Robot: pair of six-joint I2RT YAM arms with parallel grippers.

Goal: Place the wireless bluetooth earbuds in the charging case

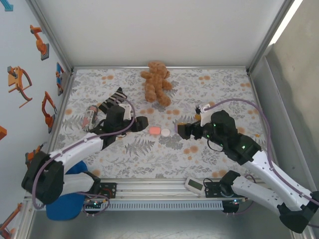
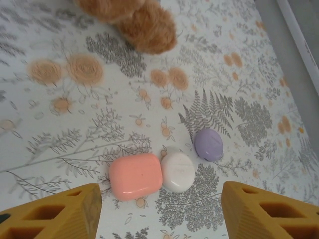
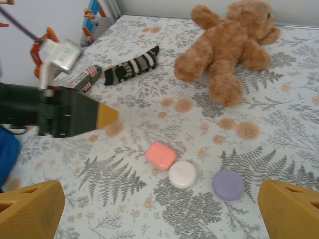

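Hard to make out: you cannot pick out any loose earbuds; the three small plastic pieces all read as closed shells.
Cases: the salmon-pink rounded-square case [image 2: 135, 177] touches the white round case [image 2: 178, 172]. The lilac oval case [image 2: 209, 144] lies just beside them, apart. All rest on the fern-and-flower printed mat [image 1: 124, 154], mid-table.
Top view: the lilac case is too small to tell against the dark right gripper [image 1: 182, 130].
Cut off: your wrist views crop the yellow finger pads [image 3: 30, 209] at the lower edge.
Left arm: it reaches in low from the left, the left gripper [image 1: 141, 122] pointing at the pink case. Jaws are spread wide, holding nothing.
Right arm: elbow folded, gripper facing the row from the right. Jaws are spread wide, holding nothing.
Background: a brown plush teddy bear [image 1: 157, 82] lies behind the row. A black-and-white striped sock [image 1: 113, 99] lies behind the left gripper.
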